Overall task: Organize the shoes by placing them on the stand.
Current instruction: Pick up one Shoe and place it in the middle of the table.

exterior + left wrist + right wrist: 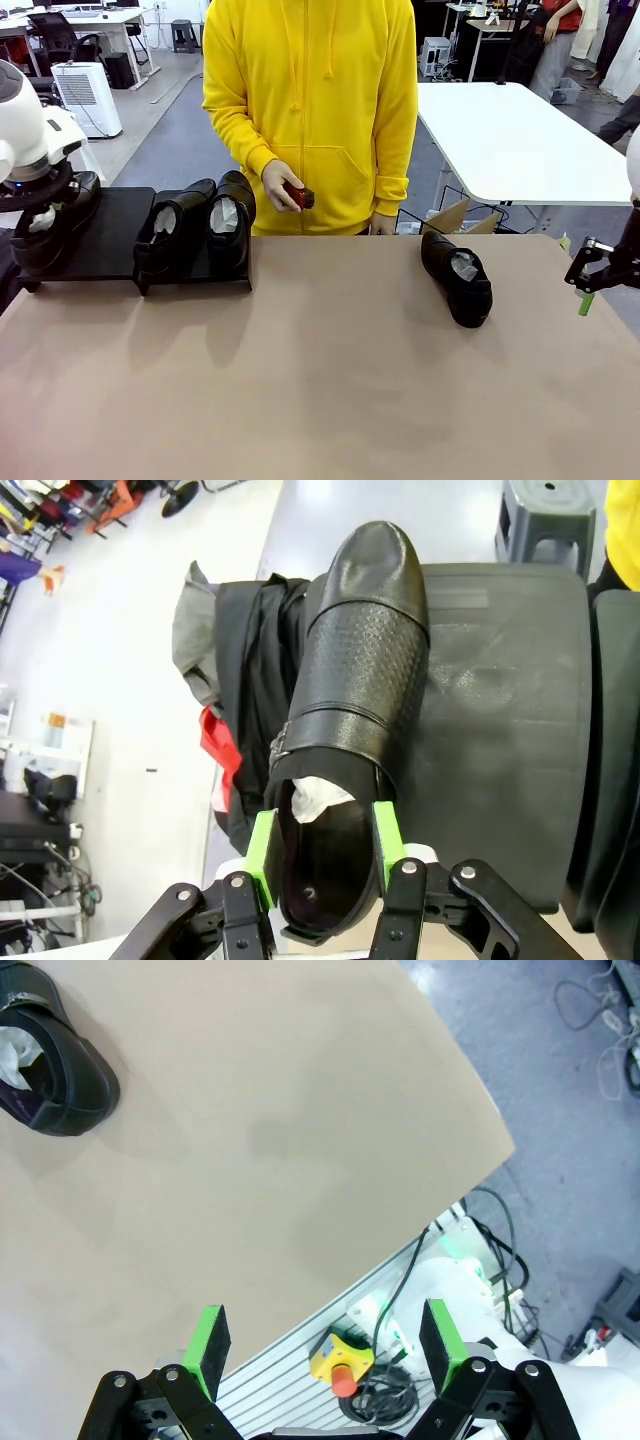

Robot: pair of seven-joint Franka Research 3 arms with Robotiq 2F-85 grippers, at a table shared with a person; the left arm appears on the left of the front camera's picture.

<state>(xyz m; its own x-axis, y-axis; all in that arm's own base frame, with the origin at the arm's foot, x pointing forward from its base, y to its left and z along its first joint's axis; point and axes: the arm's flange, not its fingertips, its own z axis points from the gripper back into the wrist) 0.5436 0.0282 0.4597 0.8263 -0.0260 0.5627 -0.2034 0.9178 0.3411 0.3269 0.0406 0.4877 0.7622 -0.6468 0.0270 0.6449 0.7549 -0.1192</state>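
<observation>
Perforated glossy leather shoe [352,700] lies on matte, flat stand [500,730].

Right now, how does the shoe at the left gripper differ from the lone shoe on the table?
The shoe at the left gripper sits on the stand, at its outer end; the lone shoe lies on the tan table, off the stand. The first has the left gripper straddling its heel, pads at either side; the lone one has nothing touching it, and the right gripper is open, well clear. Both are glossy black, stuffed with white paper.
</observation>
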